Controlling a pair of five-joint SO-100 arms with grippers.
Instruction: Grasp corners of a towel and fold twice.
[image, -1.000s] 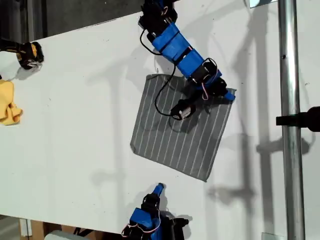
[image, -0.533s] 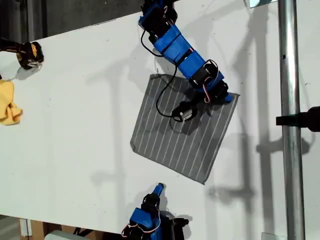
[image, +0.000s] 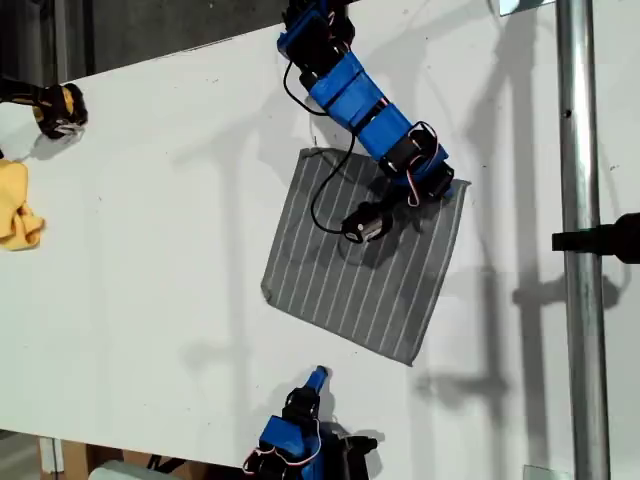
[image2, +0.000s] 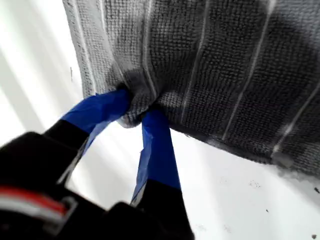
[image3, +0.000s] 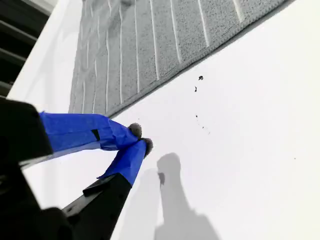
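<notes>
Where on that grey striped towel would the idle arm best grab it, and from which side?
Probably the free corner of the towel nearest my second gripper, approached from the table's near edge, low in the exterior view. The cloth lies flat, so only its pointed ends offer an edge to pinch. My first gripper already pinches another corner.

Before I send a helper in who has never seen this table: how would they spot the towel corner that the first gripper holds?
Start at the white table and find the grey striped towel. Follow the blue arm from the exterior view's top edge down to my first gripper. It pinches the corner at the towel's upper right in that view; the other corners lie flat and free.
</notes>
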